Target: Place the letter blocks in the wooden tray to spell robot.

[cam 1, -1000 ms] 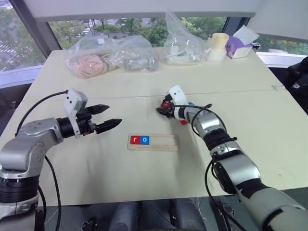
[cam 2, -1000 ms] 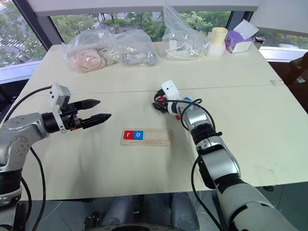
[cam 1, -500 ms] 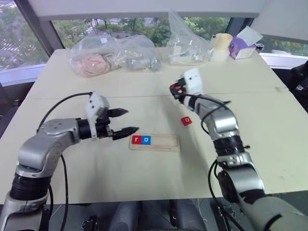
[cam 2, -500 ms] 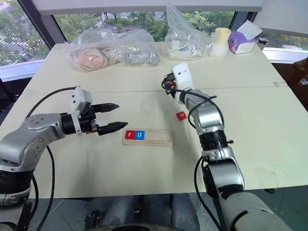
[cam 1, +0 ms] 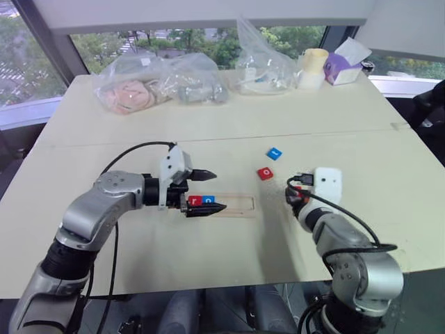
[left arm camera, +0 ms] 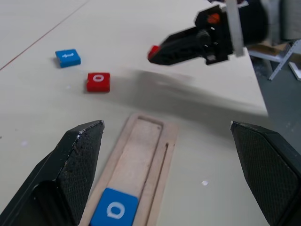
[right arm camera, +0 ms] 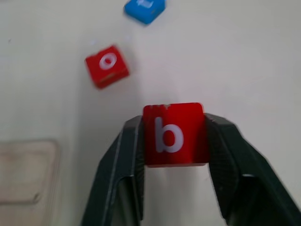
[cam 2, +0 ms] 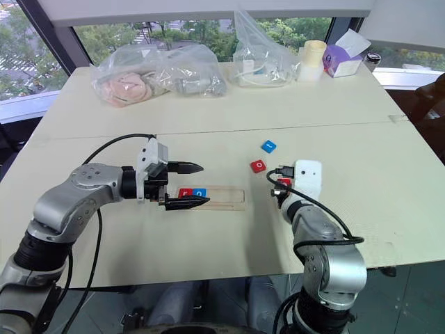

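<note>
On the cream table [cam 1: 139,125], near its front middle, lies the tray [cam 1: 236,206], long side running left to right. Two blocks sit in its left end: red r [cam 1: 195,200], then blue o [cam 1: 209,200] just beside it. Rest of the groove bare.

Left gripper [cam 1: 208,191] hovers over the tray's left end, pointing toward the robot's right, nearly level. Fingers spread wide and hold nothing; one black fingertip [cam 1: 207,174] lies on the far side of the tray, the other on the near side, so they straddle the r and o blocks as seen from the head. They do not touch the tray.

Right gripper [right arm camera: 173,141] is off to the right of the tray, near the table's front. Its two fingers are clamped on the red b block [right arm camera: 173,133], one on each side face, white letter facing the wrist camera and upright. The block is carried clear of the table.

Two loose blocks lie flat on the table beyond the tray's right end: red o [cam 1: 265,173], and blue t [cam 1: 274,153] a little farther back and right. They are near each other but not touching.

Far edge of the table: three clear plastic bags [cam 1: 160,80] with contents, a pale cup [cam 1: 314,66], a purple tissue box [cam 1: 344,66].
</note>
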